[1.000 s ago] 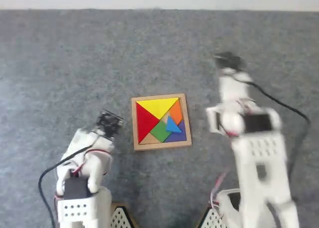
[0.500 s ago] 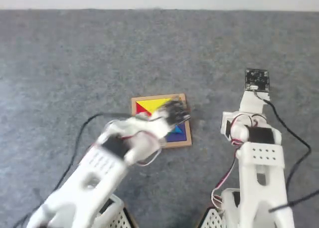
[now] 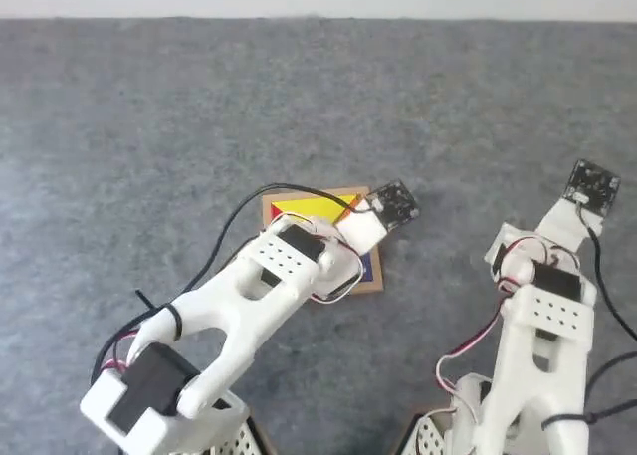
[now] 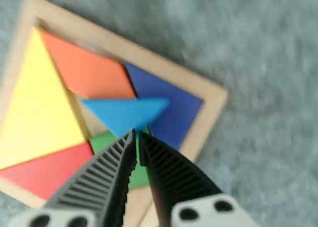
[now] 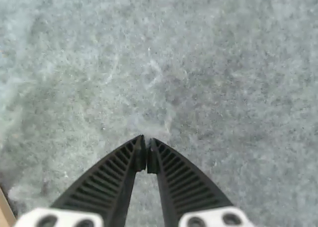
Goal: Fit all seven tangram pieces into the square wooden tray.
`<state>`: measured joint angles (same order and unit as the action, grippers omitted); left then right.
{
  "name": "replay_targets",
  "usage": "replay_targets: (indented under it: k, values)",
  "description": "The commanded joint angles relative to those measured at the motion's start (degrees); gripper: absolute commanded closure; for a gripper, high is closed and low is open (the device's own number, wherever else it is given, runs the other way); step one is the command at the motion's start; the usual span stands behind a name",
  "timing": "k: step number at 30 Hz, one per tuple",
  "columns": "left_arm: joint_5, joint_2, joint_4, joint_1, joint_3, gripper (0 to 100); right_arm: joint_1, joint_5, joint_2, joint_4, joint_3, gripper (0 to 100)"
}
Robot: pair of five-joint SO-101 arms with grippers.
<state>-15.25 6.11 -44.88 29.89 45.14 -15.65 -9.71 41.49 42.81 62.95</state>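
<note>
Left wrist view puts the left gripper [image 4: 136,135], jaws pressed together with nothing visibly between them, right at one corner of the light blue triangle [image 4: 126,113]. That piece seems to lie askew across the orange piece [image 4: 84,70] and the dark blue piece [image 4: 174,113] rather than sunk into the wooden tray [image 4: 212,94]. It looks like a thin, stiff, light tile with smooth painted faces, likely to skid under a push. Pinching across two straight edges near its middle seems safer than nipping a corner. Farther right, the right gripper [image 5: 146,155], likewise closed and empty, hangs over grey carpet [image 5: 223,63], well apart from the tray.
</note>
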Motion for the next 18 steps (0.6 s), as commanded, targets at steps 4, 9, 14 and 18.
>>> replay_targets:
  k: [4,9,14,18]
  values:
    - [2.1,-0.2,2.8,-1.7,-1.5,99,1.8,-0.6,4.5,-1.8,0.8,99.0]
    - [2.1,-1.5,0.5,-2.8,-2.6,99,1.8,-0.6,4.4,-1.8,0.8,99.0]
    - [2.5,-0.9,0.5,-3.0,-2.3,99,2.7,-0.6,4.4,-1.7,0.9,99.0]
    - [4.7,3.2,0.4,-1.4,-1.5,99,3.0,-0.5,4.8,-1.9,1.4,99.1]
